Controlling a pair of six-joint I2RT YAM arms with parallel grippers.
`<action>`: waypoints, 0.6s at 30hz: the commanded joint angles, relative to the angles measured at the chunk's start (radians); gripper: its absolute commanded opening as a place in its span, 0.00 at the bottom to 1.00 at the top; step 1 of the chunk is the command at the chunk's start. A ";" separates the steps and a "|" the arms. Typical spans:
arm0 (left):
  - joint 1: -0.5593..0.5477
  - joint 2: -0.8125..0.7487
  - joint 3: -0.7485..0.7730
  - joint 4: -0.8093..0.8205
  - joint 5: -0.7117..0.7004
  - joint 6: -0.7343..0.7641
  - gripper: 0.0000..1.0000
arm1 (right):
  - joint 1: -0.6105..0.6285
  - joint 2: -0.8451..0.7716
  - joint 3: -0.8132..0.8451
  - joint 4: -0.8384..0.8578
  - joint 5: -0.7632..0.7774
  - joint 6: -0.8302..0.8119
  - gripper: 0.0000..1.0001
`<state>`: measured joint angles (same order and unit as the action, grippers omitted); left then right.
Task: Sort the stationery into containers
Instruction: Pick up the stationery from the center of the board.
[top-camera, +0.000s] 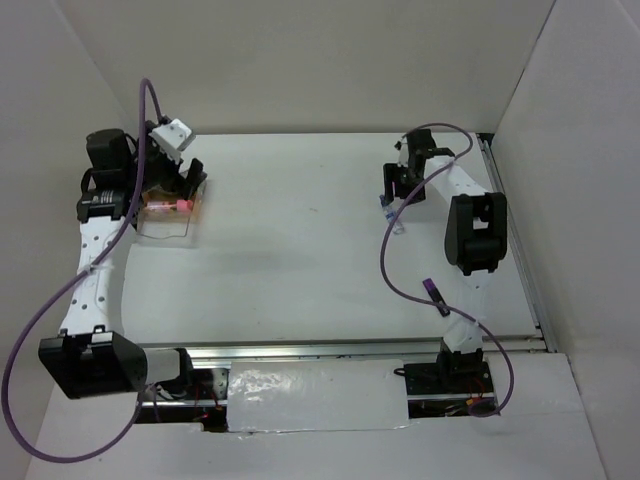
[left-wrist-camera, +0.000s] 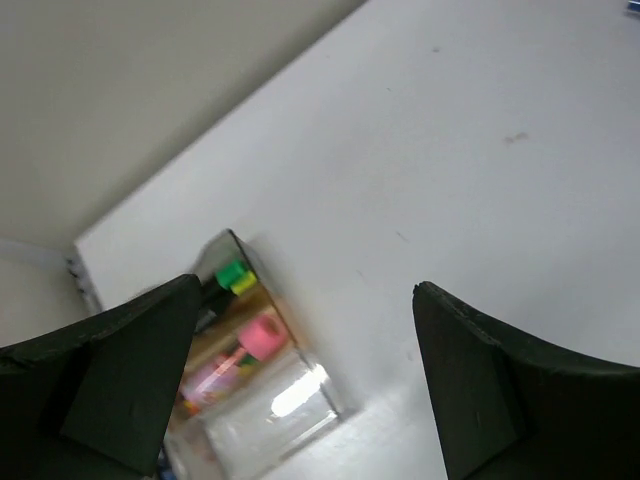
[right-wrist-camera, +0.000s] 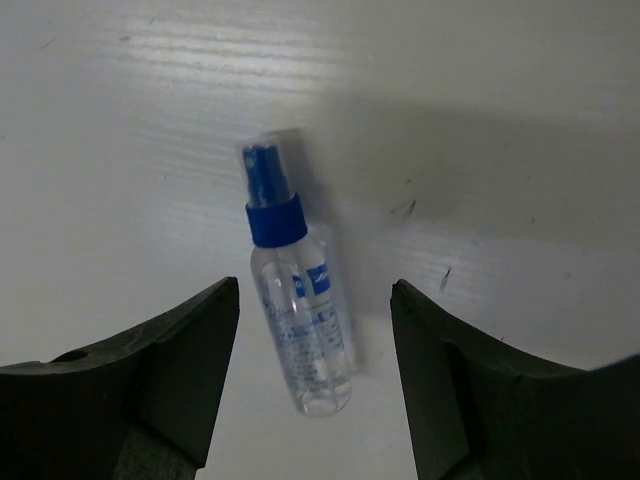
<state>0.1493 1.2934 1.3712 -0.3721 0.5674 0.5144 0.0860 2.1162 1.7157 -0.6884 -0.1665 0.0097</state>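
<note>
Your right gripper (right-wrist-camera: 312, 292) hangs over the blue-capped clear bottle (right-wrist-camera: 300, 320), which lies flat on the white table (right-wrist-camera: 520, 120) at the far right. Its fingers stand apart on either side of the bottle, with table showing in both gaps. The bottle's label carries blue print, too blurred to read. Your left gripper (left-wrist-camera: 305, 292) is spread wide above the clear box (left-wrist-camera: 305, 415) at the far left, holding nothing. Inside the box you can see the pink tube (left-wrist-camera: 262, 336) and highlighters (left-wrist-camera: 233, 274) with green and yellow ends.
</note>
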 joint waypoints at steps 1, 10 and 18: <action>0.004 -0.045 -0.093 0.045 0.029 -0.224 0.99 | -0.005 0.040 0.137 -0.089 0.028 0.001 0.69; 0.010 -0.132 -0.167 -0.011 -0.011 -0.295 0.99 | 0.027 0.133 0.194 -0.120 0.048 -0.039 0.68; 0.007 -0.089 -0.133 -0.065 -0.026 -0.355 0.99 | 0.040 0.154 0.193 -0.138 0.062 -0.060 0.66</action>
<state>0.1539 1.1954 1.2064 -0.4229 0.5407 0.2043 0.1146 2.2791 1.8790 -0.7895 -0.1265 -0.0288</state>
